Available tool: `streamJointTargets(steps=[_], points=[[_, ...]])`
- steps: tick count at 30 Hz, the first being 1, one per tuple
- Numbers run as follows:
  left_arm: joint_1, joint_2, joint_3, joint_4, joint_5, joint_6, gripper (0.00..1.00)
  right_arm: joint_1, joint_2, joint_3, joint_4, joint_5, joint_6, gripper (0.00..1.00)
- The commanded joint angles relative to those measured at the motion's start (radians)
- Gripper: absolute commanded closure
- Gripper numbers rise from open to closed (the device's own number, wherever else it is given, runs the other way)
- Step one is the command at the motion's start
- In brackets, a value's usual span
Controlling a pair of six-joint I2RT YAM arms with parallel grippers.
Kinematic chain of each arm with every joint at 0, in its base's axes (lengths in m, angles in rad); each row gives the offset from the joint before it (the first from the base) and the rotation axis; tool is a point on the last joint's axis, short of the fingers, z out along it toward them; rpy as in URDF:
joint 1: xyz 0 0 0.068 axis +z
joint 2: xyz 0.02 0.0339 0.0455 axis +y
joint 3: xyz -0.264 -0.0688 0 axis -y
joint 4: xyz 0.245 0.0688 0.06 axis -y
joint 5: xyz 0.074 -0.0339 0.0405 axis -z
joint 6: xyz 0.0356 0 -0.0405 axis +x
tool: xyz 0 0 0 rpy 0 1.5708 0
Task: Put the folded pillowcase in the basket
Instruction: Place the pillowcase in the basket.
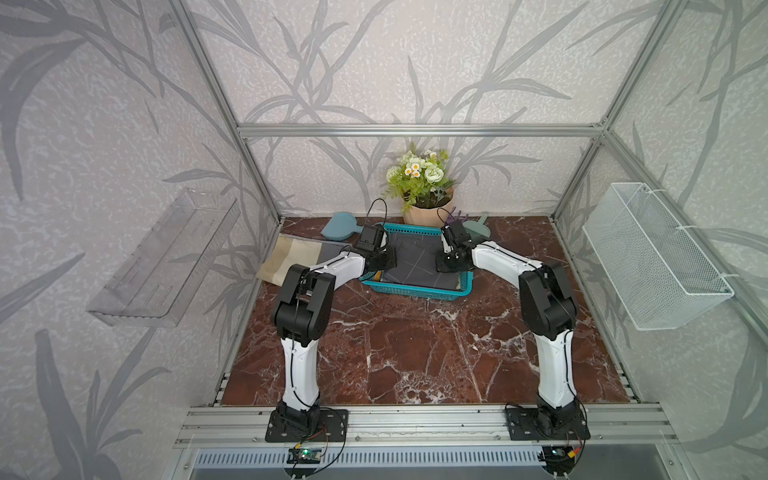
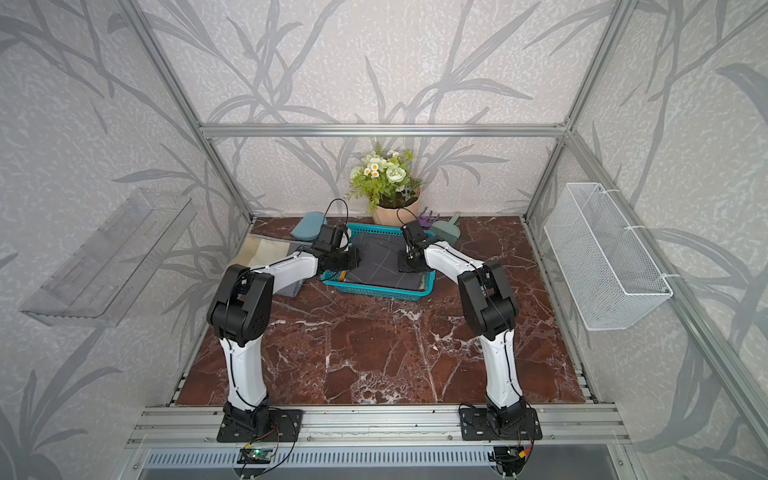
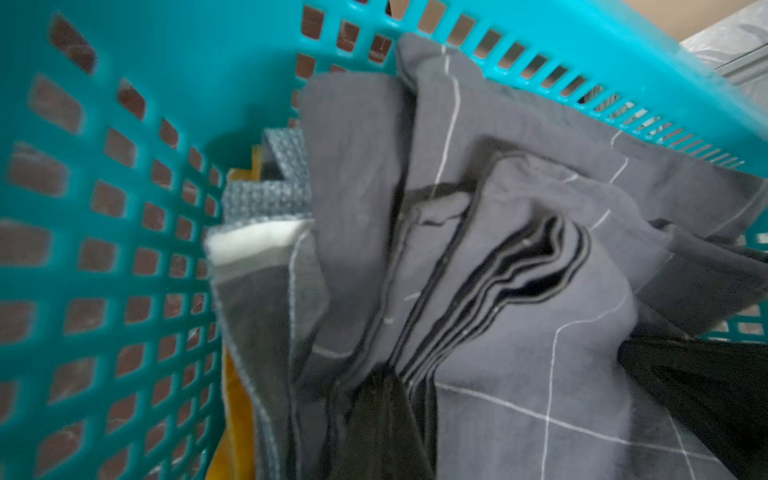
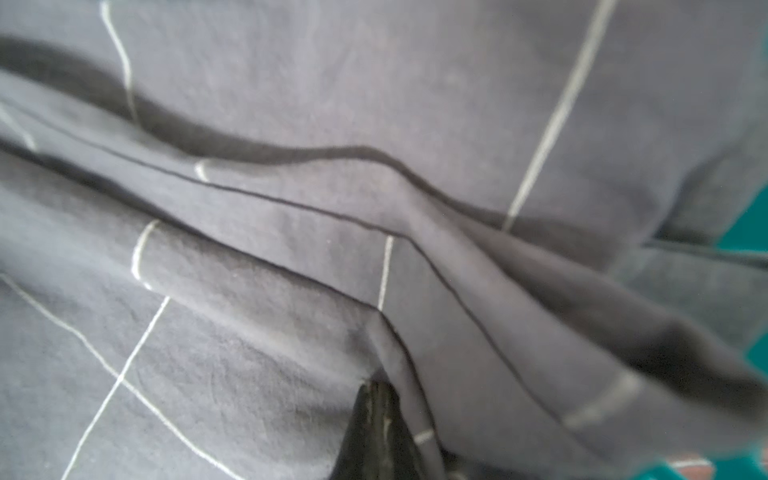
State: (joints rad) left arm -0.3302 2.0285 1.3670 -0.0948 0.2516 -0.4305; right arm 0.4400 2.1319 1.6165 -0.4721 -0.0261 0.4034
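Note:
The teal basket [image 1: 415, 293] [image 2: 374, 293] stands at the back middle of the marble table. The folded pillowcase [image 1: 415, 259] [image 2: 380, 262], dark grey with thin white grid lines, lies inside it on other cloths. My left gripper [image 1: 384, 259] [image 2: 351, 259] reaches down at the pillowcase's left end and my right gripper [image 1: 446, 262] [image 2: 409, 264] at its right end. In the left wrist view the left gripper [image 3: 382, 382] is shut, its tip pressed among the pillowcase [image 3: 519, 270] folds by the basket wall [image 3: 124, 166]. In the right wrist view the right gripper [image 4: 376, 395] is shut, its tip against the pillowcase [image 4: 291, 124].
A beige striped cloth [image 1: 291, 257] lies left of the basket. Behind stand a flower pot [image 1: 428, 208], a blue-grey dustpan [image 1: 338, 226] and a green brush [image 1: 478, 228]. A clear tray [image 1: 166, 257] hangs on the left wall, a white wire basket [image 1: 652, 253] on the right wall.

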Motion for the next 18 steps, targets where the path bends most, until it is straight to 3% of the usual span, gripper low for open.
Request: streamJointTargets(steps=[1, 5, 7, 9, 13, 16, 18], points=[[0.008, 0.015, -0.019, -0.012, -0.031, -0.004, 1.00, -0.029, 0.003, -0.047, -0.080, 0.051, 0.005, 0.95], [0.008, -0.035, -0.003, -0.022, -0.037, -0.004, 1.00, -0.023, -0.059, -0.053, -0.050, 0.007, -0.019, 0.48], [0.008, -0.073, 0.014, -0.032, -0.031, 0.001, 0.98, -0.011, -0.109, -0.056, -0.027, 0.002, -0.040, 0.34], [0.008, -0.118, 0.047, -0.068, -0.045, 0.012, 0.70, 0.010, -0.166, -0.059, -0.004, 0.016, -0.062, 0.25], [0.010, -0.231, 0.072, -0.108, -0.111, 0.031, 0.27, 0.056, -0.261, -0.064, 0.033, 0.031, -0.088, 0.02], [0.015, -0.319, 0.044, -0.113, -0.218, 0.044, 0.09, 0.101, -0.321, -0.086, 0.068, 0.032, -0.106, 0.01], [0.025, -0.378, -0.029, -0.095, -0.368, 0.015, 0.04, 0.131, -0.352, -0.104, 0.070, 0.029, -0.105, 0.01]])
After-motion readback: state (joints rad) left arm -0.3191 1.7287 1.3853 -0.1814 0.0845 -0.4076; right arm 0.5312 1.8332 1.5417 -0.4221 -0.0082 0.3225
